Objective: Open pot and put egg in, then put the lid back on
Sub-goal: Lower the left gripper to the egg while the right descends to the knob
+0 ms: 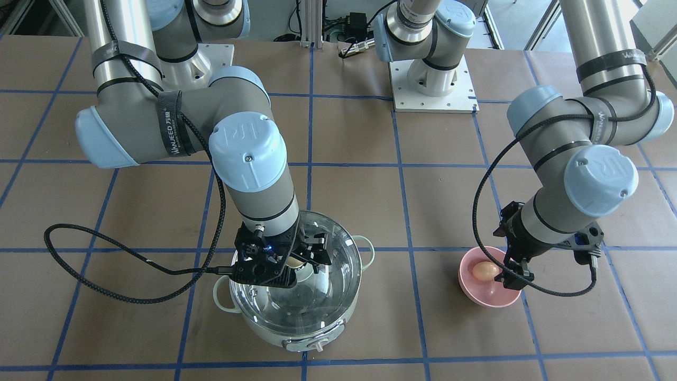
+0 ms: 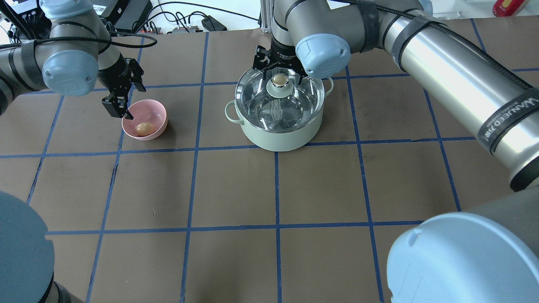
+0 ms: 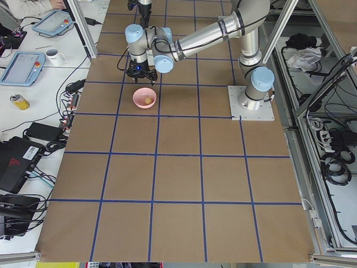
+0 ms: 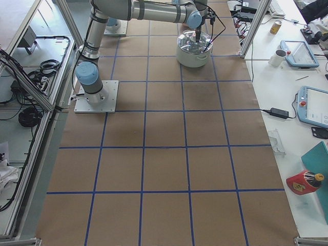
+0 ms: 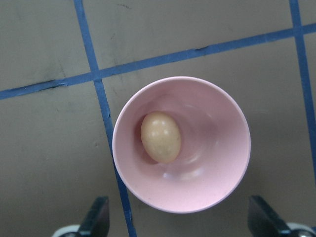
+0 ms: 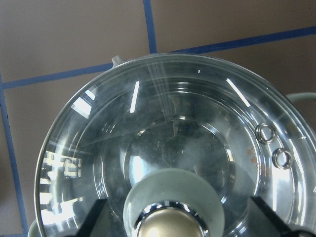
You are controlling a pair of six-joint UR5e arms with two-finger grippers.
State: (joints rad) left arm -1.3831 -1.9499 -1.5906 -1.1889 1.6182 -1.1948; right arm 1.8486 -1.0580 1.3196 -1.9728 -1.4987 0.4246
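The mint-green pot (image 2: 276,134) stands mid-table with the clear glass lid (image 2: 294,107) resting on it. My right gripper (image 2: 279,72) is open, its fingers on either side of the lid's beige knob (image 2: 279,80) without closing on it; the right wrist view shows the knob (image 6: 170,224) between the two wide-apart fingertips (image 6: 94,217). The tan egg (image 2: 144,128) lies in a pink bowl (image 2: 156,110) to the pot's left. My left gripper (image 2: 125,94) hovers open above the bowl's edge. The left wrist view shows the egg (image 5: 160,137) in the bowl (image 5: 217,187).
The table is brown paper with a blue tape grid. A black cable (image 1: 106,286) loops from the right wrist beside the pot (image 1: 296,333). The arm base plate (image 1: 433,84) sits at the robot's side of the table.
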